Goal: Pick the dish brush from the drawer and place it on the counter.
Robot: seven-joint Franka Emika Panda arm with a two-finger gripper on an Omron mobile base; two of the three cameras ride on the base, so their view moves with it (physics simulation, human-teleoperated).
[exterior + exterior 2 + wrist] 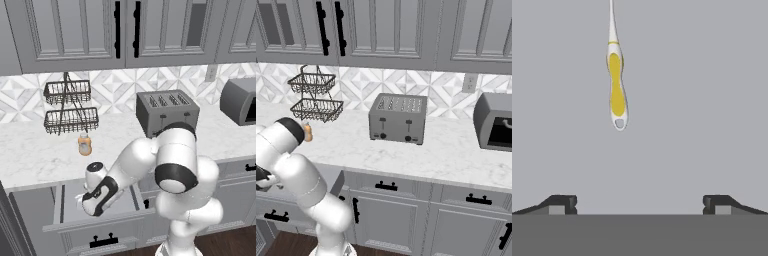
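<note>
In the hand view the gripper (pixel 639 205) hangs with fingers spread wide and nothing between them, the slim yellow-and-white dish brush (pixel 616 85) lying beyond on the flat grey floor of the drawer (pixel 702 100). The left base view shows the drawer (pixel 60 210) pulled out under the veined marble tabletop (pixel 35 150), which carries a squat orange bottle (pixel 84 144).

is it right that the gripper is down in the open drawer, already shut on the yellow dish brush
Not quite. The gripper is down in the open drawer, but the hand view shows its fingertips spread wide, and the dish brush lies ahead of them on the drawer floor, untouched.
</note>
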